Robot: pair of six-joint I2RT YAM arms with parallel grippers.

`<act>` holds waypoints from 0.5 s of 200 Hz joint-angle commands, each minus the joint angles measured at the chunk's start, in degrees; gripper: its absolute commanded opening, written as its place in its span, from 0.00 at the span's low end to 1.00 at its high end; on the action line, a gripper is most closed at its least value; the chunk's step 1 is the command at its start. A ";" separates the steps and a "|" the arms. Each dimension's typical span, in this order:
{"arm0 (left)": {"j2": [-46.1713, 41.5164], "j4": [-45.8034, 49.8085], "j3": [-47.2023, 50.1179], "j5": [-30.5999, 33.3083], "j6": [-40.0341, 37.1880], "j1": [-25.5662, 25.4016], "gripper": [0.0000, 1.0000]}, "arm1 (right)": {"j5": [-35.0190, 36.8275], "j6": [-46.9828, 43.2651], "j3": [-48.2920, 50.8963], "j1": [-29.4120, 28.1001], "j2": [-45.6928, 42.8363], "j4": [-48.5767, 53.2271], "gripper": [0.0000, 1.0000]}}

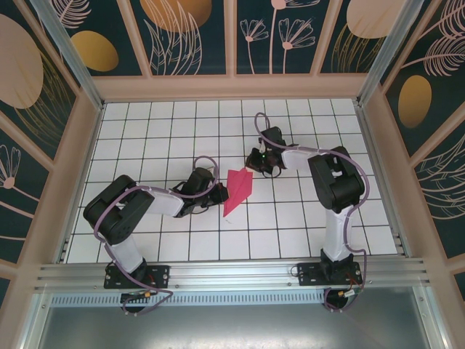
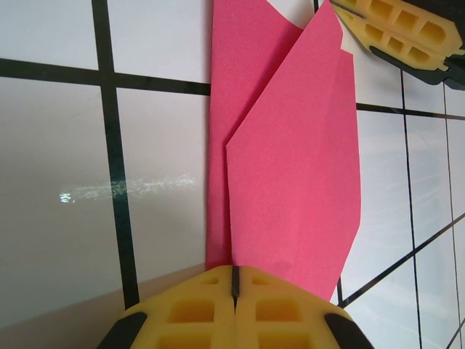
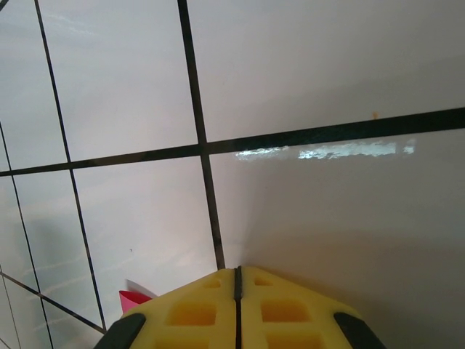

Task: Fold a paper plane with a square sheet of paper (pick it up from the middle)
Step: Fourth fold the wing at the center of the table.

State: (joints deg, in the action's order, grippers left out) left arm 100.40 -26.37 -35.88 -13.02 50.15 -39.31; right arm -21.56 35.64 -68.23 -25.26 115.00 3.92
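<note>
Left pincer (image 2: pixel 234 275) and right pincer (image 3: pixel 237 273), both closed, flank one paper plane (image 2: pixel 290 182).

Pink paper plane (image 1: pixel 237 190) flat on white tiled table (image 1: pixel 145 131).

You look into a lab robot cell: a white gridded table (image 1: pixel 145 240) boxed by aluminium rails (image 1: pixel 232 275) and leaf-painted wall panels (image 1: pixel 189 36), with the left arm (image 1: pixel 120 211) and the right arm (image 1: pixel 336 185) bolted at its edge.
</note>
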 commanded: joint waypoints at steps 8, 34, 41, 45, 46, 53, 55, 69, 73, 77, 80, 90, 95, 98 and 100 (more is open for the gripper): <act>2.83 9.71 2.46 3.25 -0.88 -0.05 0.00 | -3.65 -2.26 -0.71 0.42 -6.06 -0.40 0.12; 3.11 9.84 1.96 3.17 -0.85 0.02 0.00 | -6.24 -1.08 4.81 -1.19 -11.09 -3.81 0.13; 3.12 9.85 1.95 3.36 -0.76 -0.03 0.00 | -6.66 -0.50 6.26 -1.82 -11.73 -4.44 0.12; 3.21 9.79 1.87 3.28 -0.73 -0.02 0.00 | -6.98 -0.21 7.03 -2.28 -11.89 -5.05 0.12; 3.26 9.82 1.82 3.23 -0.79 0.00 0.00 | -7.08 -0.13 7.22 -2.40 -11.90 -5.24 0.12; 3.38 9.84 1.70 3.08 -0.84 -0.02 0.00 | -7.49 0.32 8.48 -3.32 -12.05 -6.24 0.12; 3.33 9.85 1.69 3.08 -0.82 -0.05 0.00 | -7.45 0.40 8.77 -3.53 -12.03 -6.52 0.12; 3.63 9.89 1.44 2.99 -0.94 -0.06 0.00 | -7.16 1.49 10.37 -5.22 -11.38 -7.58 0.11; 3.63 10.00 1.36 3.00 -1.06 -0.03 0.00 | -7.20 1.61 10.57 -5.59 -11.11 -7.73 0.11; 3.58 10.06 1.33 3.00 -1.10 -0.03 0.00 | -7.06 1.56 10.64 -5.76 -10.76 -7.72 0.11; 3.62 10.04 1.34 3.02 -1.09 -0.06 0.00 | -6.82 1.70 10.74 -5.77 -10.41 -7.72 0.11; 3.62 9.98 1.47 3.00 -1.11 -0.04 0.00 | -6.11 2.18 11.04 -5.77 -9.22 -8.05 0.11; 3.69 9.91 1.51 2.99 -1.07 -0.06 0.00 | -6.12 2.32 11.10 -5.78 -8.57 -8.43 0.11; 3.74 9.93 1.51 2.92 -1.10 0.01 0.00 | -6.10 2.33 11.14 -5.77 -8.19 -8.71 0.11; 3.75 9.87 1.56 2.91 -1.08 -0.05 0.00 | -6.05 2.26 11.13 -5.77 -7.99 -8.74 0.11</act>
State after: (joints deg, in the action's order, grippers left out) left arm 100.40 -26.30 -36.01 -13.02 50.15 -39.31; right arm -27.31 36.51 -58.37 -31.14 104.05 -2.39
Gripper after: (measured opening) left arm 0.067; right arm 0.109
